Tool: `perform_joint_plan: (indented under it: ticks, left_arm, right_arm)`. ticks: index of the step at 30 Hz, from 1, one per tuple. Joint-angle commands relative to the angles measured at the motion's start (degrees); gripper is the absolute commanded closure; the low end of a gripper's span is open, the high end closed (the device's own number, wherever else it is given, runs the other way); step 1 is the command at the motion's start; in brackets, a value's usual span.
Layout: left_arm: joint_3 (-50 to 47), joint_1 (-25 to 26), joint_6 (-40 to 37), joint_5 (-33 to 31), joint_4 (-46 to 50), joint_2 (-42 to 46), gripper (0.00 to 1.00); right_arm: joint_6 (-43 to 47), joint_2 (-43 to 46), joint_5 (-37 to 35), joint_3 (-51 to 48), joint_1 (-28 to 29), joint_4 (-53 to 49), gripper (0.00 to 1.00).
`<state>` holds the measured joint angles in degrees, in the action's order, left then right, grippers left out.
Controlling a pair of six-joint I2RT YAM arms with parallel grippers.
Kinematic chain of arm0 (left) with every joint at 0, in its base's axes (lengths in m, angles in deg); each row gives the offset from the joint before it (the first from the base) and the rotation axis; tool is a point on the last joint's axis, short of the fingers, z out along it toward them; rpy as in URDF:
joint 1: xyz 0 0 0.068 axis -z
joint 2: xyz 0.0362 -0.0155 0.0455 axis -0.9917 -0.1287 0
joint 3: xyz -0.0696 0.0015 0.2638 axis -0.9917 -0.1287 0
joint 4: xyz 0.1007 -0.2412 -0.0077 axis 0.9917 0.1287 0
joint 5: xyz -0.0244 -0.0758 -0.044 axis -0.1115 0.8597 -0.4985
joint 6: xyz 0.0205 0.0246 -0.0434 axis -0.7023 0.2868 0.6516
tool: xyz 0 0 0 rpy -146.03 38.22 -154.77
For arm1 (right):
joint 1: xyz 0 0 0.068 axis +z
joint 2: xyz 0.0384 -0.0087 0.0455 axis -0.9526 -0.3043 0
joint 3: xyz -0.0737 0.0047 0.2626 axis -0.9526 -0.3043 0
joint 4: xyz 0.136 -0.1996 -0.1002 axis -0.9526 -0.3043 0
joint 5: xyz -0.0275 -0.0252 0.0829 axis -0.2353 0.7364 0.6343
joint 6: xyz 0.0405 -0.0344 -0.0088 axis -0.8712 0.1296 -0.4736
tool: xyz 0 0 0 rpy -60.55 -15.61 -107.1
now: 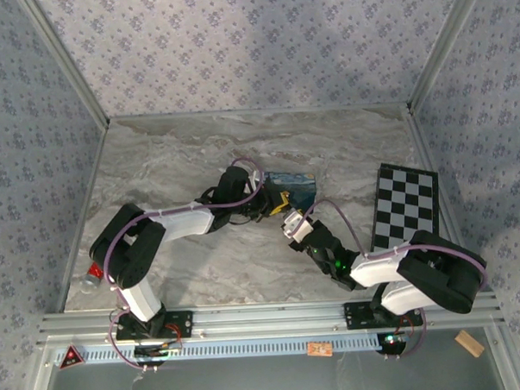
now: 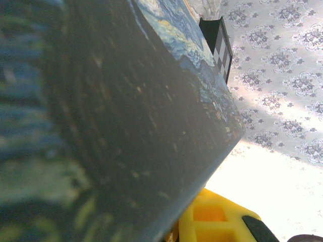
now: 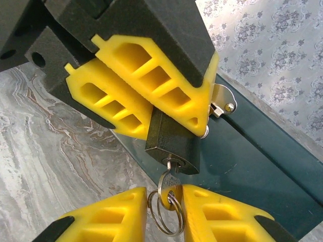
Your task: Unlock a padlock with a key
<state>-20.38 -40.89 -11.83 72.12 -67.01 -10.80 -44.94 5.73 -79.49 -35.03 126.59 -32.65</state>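
In the right wrist view the small dark padlock (image 3: 174,146) is clamped between the yellow fingers (image 3: 151,85) of my left gripper (image 3: 171,128), next to the silvery hasp (image 3: 222,103) of the blue painted box (image 3: 262,166). A key (image 3: 169,189) with a wire ring (image 3: 164,222) sticks in the keyhole on the lock's underside. My right gripper (image 3: 165,194) straddles the key's head. One pad touches the head and a narrow gap shows at the other. From above, the left gripper (image 1: 273,203) and right gripper (image 1: 294,221) meet at the box (image 1: 294,187).
A checkerboard panel (image 1: 406,208) lies at the right of the marble table (image 1: 172,156). A small red-capped bottle (image 1: 91,276) lies by the left arm's base. The box's dark side (image 2: 111,111) looms close in the left wrist view, with a yellow finger (image 2: 217,222) below it.
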Motion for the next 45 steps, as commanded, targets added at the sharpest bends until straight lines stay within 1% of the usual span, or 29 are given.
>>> perform_joint_plan:
  ticks: [1,7,14,22,31,36,45]
  left_arm:
    - [-0.23,-0.50,-0.20,0.70,-1.25,1.42,1.00]
    - [-0.57,-0.50,-0.01,0.45,-1.81,1.51,1.00]
    - [-0.71,-0.46,-0.08,0.44,-1.87,1.86,1.00]
    - [-1.31,-0.49,-0.28,0.35,-1.94,2.22,1.00]
    - [-1.49,-0.49,-0.38,-0.13,-2.65,1.17,1.00]
    - [-1.92,-0.49,-0.37,-0.35,-2.87,0.90,1.00]
    - [-2.30,-0.50,-0.68,-0.44,-2.71,0.72,1.00]
  right_arm:
    - [-0.98,1.27,0.10,1.50,0.11,1.17,0.76]
    - [-1.46,2.12,0.46,1.79,-0.01,0.14,0.77]
    - [-2.17,0.84,-0.11,2.76,-0.11,-0.29,0.79]
    - [-5.16,0.23,-1.79,3.67,-0.50,-0.93,0.86]
    - [-16.06,2.20,-2.55,5.28,-0.30,-6.17,0.89]
    - [-21.53,1.55,-3.42,6.27,-0.46,-8.31,0.89]
    - [-28.05,-0.12,-3.23,7.21,-0.64,-8.68,0.91]
